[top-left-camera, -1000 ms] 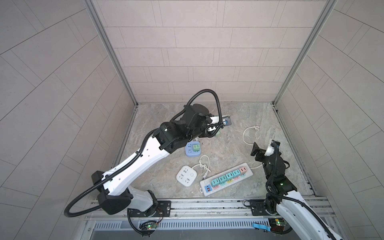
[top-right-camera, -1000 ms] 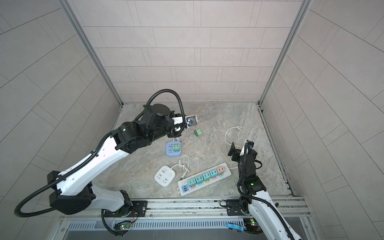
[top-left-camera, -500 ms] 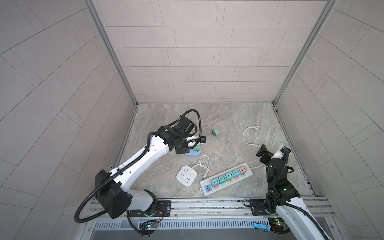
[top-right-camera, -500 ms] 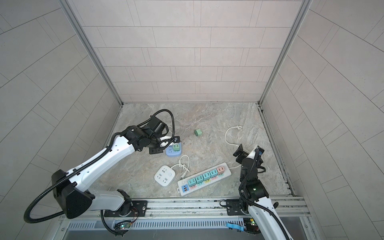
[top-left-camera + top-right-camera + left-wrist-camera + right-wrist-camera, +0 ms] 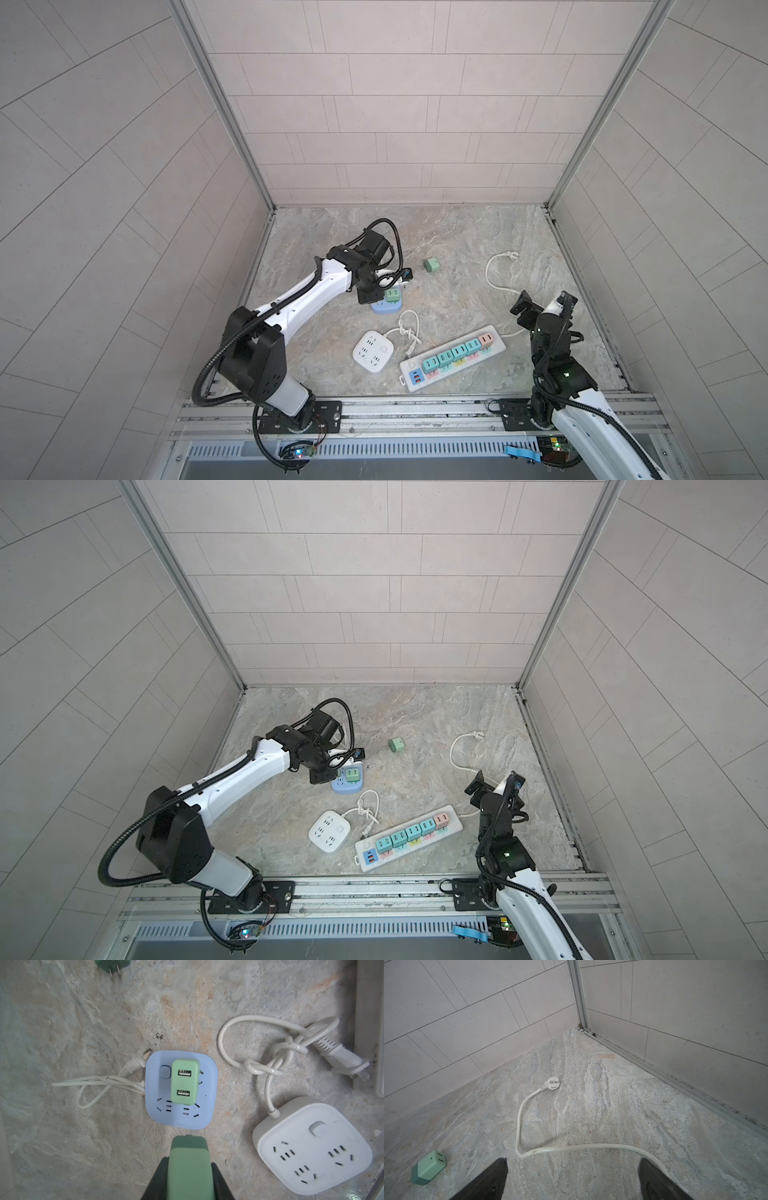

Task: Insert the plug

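In the left wrist view my left gripper (image 5: 189, 1165) is shut on a green plug (image 5: 190, 1153), its black fingers (image 5: 160, 1176) pressed to both sides. The plug hangs just short of the near edge of a blue socket block (image 5: 180, 1120). A light green USB adapter (image 5: 184, 1082) sits in that block. In both top views the left gripper (image 5: 370, 296) (image 5: 322, 776) is low at the left side of the blue block (image 5: 384, 308) (image 5: 347, 787). My right gripper (image 5: 544, 300) (image 5: 573, 1174) stands open and empty above a white cord (image 5: 571, 1147).
A loose green plug (image 5: 432, 264) (image 5: 428, 1167) lies farther back. A white socket cube (image 5: 372, 356) (image 5: 311, 1153) with a knotted cord lies nearer the front. Beside it is a long power strip (image 5: 453, 358) with several coloured adapters. Its cord ends in a white plug (image 5: 512, 255).
My left arm swung back from high up and came down beside the blue socket block, still shut on its plug. The right arm shifted slightly and stayed open.
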### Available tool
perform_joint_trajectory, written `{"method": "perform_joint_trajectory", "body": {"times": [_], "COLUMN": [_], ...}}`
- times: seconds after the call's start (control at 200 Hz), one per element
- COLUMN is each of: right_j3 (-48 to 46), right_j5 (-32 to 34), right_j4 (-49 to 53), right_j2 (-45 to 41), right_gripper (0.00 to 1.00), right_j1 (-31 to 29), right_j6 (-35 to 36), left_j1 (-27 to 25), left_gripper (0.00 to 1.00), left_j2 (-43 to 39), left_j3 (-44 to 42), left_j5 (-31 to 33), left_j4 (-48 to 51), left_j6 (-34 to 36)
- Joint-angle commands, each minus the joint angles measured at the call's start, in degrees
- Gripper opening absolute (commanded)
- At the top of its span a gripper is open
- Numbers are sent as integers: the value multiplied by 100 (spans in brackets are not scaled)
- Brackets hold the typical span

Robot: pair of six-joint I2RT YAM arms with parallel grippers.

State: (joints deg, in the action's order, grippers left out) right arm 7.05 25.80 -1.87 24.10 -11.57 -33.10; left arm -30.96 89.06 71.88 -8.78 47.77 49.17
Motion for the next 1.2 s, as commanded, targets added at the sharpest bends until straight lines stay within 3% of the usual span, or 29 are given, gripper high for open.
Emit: {"method": "perform_joint_trajectory", "body": {"times": [0.0, 0.37, 1.196], "right_j3": [136, 137, 126], "right_j5": [32, 39, 41], "right_j4": [77, 99, 126], "right_j2": [-19, -28, -72], "right_gripper": [100, 100, 100], "right_j1": [6, 6, 7], "right_j6": [-74, -82, -87], "left_j1": [88, 152, 154], "left_gripper": [0, 0, 0], "left_j2": [271, 1069, 1656], "left_j3": [245, 472, 840], "left_j5": [-536, -74, 118], "left_j4": [86, 408, 460], "left_j6": [101, 347, 674]}}
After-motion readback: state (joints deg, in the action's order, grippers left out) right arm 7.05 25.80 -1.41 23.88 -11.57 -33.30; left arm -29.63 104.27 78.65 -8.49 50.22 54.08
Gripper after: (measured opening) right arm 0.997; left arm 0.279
